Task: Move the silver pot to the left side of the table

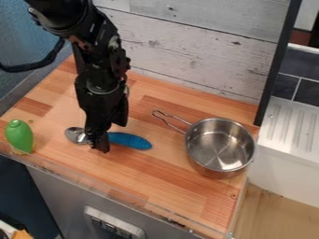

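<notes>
Silver pot upright on table's right side, wire handle slanting up-left. Gripper well left of pot, low at blue-handled spoon; open. Reach likely rightward.

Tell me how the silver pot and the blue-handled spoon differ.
The silver pot is wide and deep; the blue-handled spoon is slim. The pot's handle is a wire loop, the spoon's thick and blue. The pot stands apart from the claw; the spoon lies with its middle hidden behind it. Both have metal and rest on the wooden table.
</notes>
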Controlling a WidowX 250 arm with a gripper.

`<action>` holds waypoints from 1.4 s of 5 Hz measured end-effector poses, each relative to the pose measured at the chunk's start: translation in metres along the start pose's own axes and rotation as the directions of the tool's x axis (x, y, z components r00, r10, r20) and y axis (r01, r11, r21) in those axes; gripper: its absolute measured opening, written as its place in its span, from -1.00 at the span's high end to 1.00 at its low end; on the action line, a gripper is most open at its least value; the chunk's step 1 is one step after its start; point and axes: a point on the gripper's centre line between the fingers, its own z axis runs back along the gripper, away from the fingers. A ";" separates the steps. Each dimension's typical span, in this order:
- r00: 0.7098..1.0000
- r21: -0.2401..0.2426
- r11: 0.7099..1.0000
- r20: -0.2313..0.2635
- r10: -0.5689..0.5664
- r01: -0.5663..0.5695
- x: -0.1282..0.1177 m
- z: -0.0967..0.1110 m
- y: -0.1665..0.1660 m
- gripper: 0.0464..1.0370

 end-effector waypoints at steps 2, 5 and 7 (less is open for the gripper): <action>1.000 0.025 0.999 -0.007 0.030 -0.030 -0.002 -0.002 0.010 -0.93; 0.995 -0.062 0.995 0.046 0.083 -0.080 -0.024 0.048 0.032 -0.93; 0.995 -0.028 0.996 -0.042 0.086 -0.087 -0.087 0.052 0.046 -0.93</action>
